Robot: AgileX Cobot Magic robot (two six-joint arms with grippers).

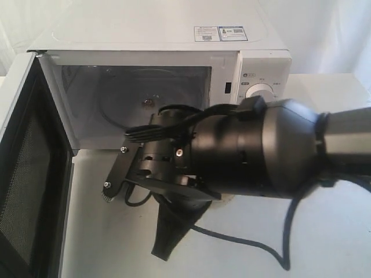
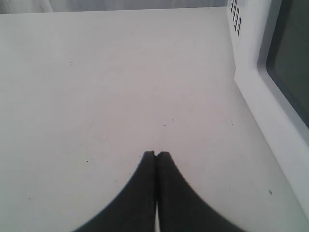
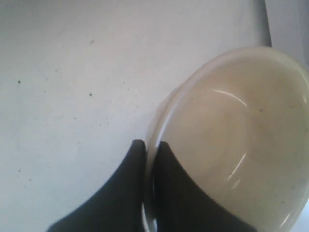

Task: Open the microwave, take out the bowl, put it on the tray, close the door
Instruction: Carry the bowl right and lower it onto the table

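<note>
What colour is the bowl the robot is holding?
The bowl is creamy yellow; the right wrist view shows it best.

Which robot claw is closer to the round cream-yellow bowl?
Right. The right gripper pinches the round cream-yellow bowl by its rim, one finger inside, one outside. The left gripper is shut over bare white table beside the white microwave, with no bowl in its view.

Bowl (image 3: 231,140) cut by view edge; door (image 1: 26,174) cropped; dial (image 1: 262,91) half behind arm (image 1: 272,147).
</note>
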